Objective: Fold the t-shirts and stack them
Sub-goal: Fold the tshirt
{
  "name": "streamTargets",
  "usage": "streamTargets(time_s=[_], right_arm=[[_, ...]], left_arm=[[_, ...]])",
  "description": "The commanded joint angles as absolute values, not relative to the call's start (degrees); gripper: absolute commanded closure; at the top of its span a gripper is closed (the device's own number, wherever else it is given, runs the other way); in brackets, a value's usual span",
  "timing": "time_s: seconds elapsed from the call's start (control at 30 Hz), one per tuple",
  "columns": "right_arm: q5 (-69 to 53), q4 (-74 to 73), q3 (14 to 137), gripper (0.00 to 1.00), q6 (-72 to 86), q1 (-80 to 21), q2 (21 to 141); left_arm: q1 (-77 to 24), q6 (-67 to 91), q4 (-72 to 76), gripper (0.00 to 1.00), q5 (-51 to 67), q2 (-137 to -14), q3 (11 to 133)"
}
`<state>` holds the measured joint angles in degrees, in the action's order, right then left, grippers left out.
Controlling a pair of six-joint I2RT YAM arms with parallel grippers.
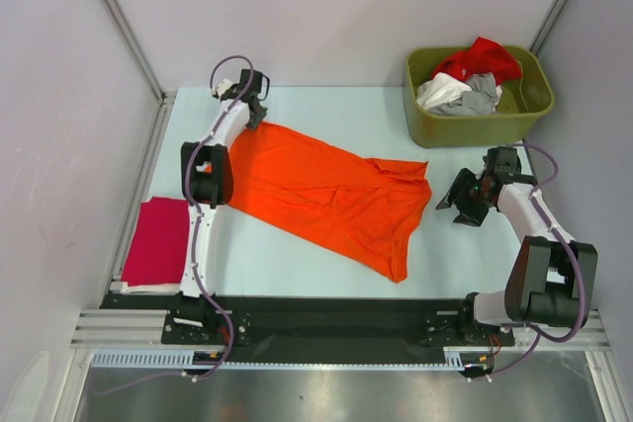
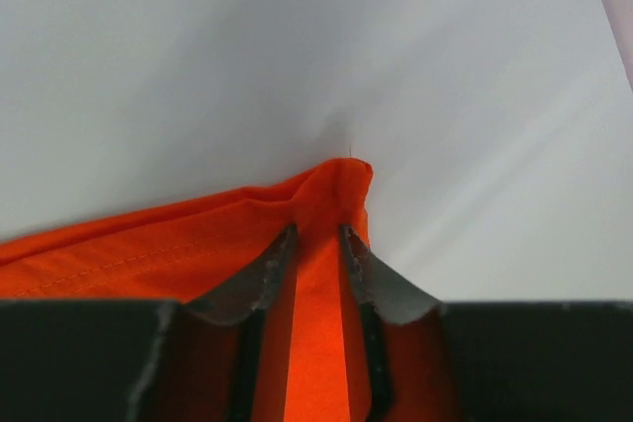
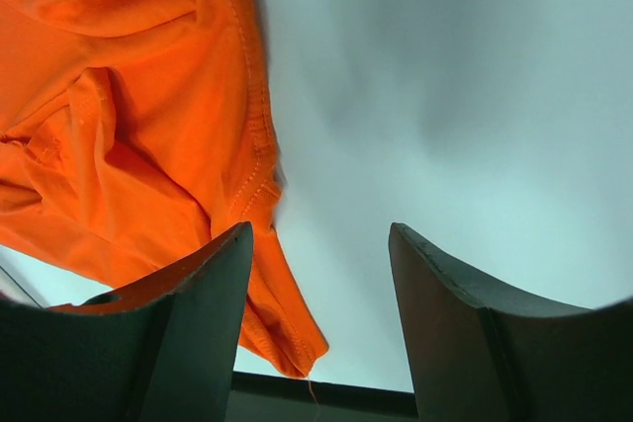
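The large orange t-shirt (image 1: 331,195) lies spread diagonally across the table, wrinkled at its right end. My left gripper (image 1: 254,111) is at its far left corner, closing on a pinch of the orange cloth (image 2: 318,274). My right gripper (image 1: 463,203) is open and empty just right of the shirt; its wrist view shows the shirt's hem (image 3: 148,145) by the left finger. A folded magenta-red t-shirt (image 1: 158,241) lies at the table's left edge. Red (image 1: 482,56), white (image 1: 440,92) and grey (image 1: 482,96) t-shirts sit heaped in the bin.
The olive-green plastic bin (image 1: 477,126) stands at the back right corner. Grey walls close in the table on the left, back and right. A black rail (image 1: 326,318) runs along the near edge by the arm bases.
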<state>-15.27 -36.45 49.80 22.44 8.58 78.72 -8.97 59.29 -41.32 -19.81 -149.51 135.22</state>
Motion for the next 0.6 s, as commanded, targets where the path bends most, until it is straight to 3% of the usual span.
streamTargets(time_s=[0.0,0.13,0.27,0.57], right_arm=[[-16.9,-35.4,49.3,0.37,22.5,9.3,76.8],[-17.1,-35.4,49.7,0.37,22.6,9.3,76.6],[-17.8,-35.3,50.6,0.37,22.2,9.3,77.4],[-18.5,-34.9,56.3,0.37,22.5,8.9,81.7]], left_arm=[[-9.2,60.1,-45.5,0.75,-17.3,-152.4,136.8],[-9.2,57.2,-45.5,0.82,-16.9,-152.7,138.0],[-9.3,53.5,-45.4,1.00,-17.9,-151.4,137.2],[-10.0,41.1,-41.1,1.00,-22.0,-140.8,130.3]])
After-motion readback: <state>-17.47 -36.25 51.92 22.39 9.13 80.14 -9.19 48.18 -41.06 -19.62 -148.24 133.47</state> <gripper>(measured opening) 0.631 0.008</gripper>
